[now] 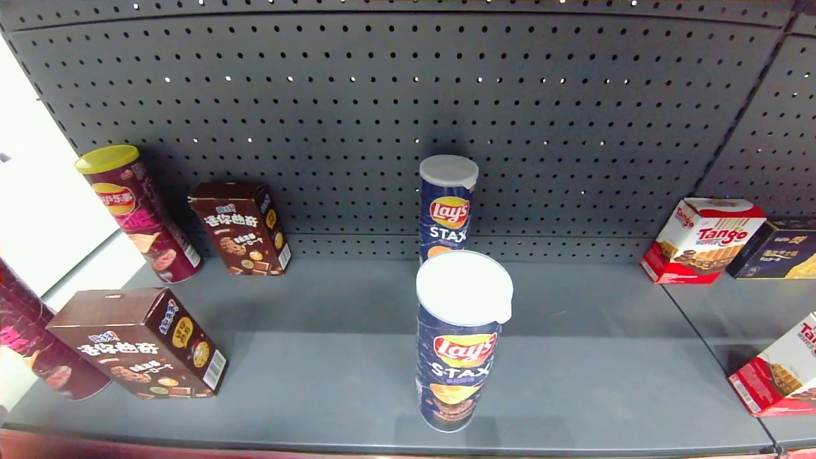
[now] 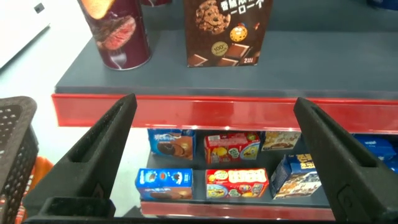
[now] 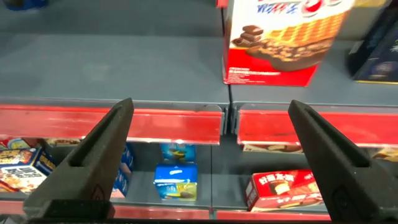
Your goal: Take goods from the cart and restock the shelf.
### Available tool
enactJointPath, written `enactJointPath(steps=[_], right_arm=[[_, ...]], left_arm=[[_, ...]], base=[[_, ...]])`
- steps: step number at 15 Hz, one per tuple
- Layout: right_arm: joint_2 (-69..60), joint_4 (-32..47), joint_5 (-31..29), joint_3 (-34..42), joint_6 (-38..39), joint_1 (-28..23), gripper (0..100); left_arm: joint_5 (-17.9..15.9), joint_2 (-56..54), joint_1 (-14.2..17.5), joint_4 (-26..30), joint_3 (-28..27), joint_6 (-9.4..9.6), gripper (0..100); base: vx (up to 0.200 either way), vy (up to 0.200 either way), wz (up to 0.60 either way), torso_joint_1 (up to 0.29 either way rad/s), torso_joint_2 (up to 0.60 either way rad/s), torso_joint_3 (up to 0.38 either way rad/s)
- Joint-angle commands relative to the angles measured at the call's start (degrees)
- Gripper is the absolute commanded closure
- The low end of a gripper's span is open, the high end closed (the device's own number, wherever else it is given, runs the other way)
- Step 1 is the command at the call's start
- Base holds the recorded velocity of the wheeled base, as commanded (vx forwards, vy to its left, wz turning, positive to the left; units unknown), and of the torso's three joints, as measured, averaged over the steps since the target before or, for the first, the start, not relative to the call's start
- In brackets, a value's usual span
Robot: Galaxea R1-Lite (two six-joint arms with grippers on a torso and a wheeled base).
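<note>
Two blue chip cans stand in the middle of the grey shelf (image 1: 574, 357), one near the front (image 1: 458, 344) and one by the back wall (image 1: 446, 204). My left gripper (image 2: 214, 102) is open and holds nothing, level with the shelf's red front edge (image 2: 186, 109), below a maroon can (image 2: 118, 31) and a brown cookie box (image 2: 225, 31). My right gripper (image 3: 211, 104) is open too, nothing in it, before the red edge (image 3: 168, 121) and just left of a red-and-white wafer box (image 3: 280, 40).
At the shelf's left stand maroon cans (image 1: 143, 210) and brown cookie boxes (image 1: 140, 344). Wafer boxes (image 1: 701, 239) and a dark box (image 1: 781, 255) stand at the right. A lower shelf holds several snack boxes (image 2: 230, 180). A black basket (image 2: 15, 149) is beside the left gripper.
</note>
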Motion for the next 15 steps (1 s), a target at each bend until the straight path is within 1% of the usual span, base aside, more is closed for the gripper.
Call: enactJointPath(steps=[1,4,6,15], right_arm=[[0.11,0.01,0.02,0.00,-0.01,0.05,0],[0.11,0.01,0.02,0.00,-0.01,0.05,0],[0.11,0.01,0.02,0.00,-0.01,0.05,0],[0.11,0.01,0.02,0.00,-0.10,0.05,0]], left_arm=[[0.11,0.07,0.01,-0.03,0.00,-0.04,0],[-0.07,0.07,0.01,0.05,0.00,0.14,0],[0.02,0.07,0.01,0.05,0.00,-0.04,0],[0.02,0.07,0.09,0.05,0.00,-0.04,0]], base=[[0.000,0.000,0.00,0.000,0.00,0.000],[0.000,0.000,0.00,0.000,0.00,0.000],[-0.200,0.000,0.00,0.007,0.00,0.002],[0.000,0.000,0.00,0.000,0.00,0.000]])
